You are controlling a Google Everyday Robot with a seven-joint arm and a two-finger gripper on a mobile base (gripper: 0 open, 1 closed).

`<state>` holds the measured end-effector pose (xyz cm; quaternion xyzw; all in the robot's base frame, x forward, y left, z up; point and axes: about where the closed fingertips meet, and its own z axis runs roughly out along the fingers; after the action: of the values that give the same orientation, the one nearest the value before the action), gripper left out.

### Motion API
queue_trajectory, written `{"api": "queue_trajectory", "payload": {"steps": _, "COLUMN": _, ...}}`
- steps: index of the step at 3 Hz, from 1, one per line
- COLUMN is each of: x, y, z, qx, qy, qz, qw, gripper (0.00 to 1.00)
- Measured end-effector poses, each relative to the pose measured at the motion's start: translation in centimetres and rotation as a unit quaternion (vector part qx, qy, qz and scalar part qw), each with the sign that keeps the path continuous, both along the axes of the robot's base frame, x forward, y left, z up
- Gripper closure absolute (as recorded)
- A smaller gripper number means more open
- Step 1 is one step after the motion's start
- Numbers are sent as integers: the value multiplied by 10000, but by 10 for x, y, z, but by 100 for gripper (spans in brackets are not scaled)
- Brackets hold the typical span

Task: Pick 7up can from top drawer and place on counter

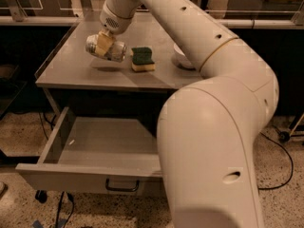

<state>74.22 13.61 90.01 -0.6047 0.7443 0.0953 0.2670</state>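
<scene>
My gripper (104, 45) is shut on the 7up can (115, 51), a dented silvery can held on its side just above the counter (71, 70), over its middle left part. The can casts a shadow on the counter right below it. The top drawer (90, 148) stands pulled open below the counter, and nothing shows on the visible part of its floor. Its front panel carries a small dark handle (122, 186). My arm hides the right part of the drawer.
A green and yellow sponge (143, 59) lies on the counter just right of the can. A white bowl (182, 60) sits further right, partly hidden by my arm. Cables (280, 158) lie on the speckled floor.
</scene>
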Motion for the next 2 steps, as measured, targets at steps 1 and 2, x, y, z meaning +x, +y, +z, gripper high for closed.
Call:
{"api": "queue_trajectory", "payload": {"steps": 1, "x": 2, "y": 0, "z": 5, "qx": 44, "qy": -10, "qz": -6, "qw": 10000, "gripper": 100}}
{"api": "queue_trajectory", "payload": {"steps": 2, "x": -4, "y": 15, "z": -4, "qx": 140, "qy": 74, "qz": 96, "qw": 9998, "gripper": 100}}
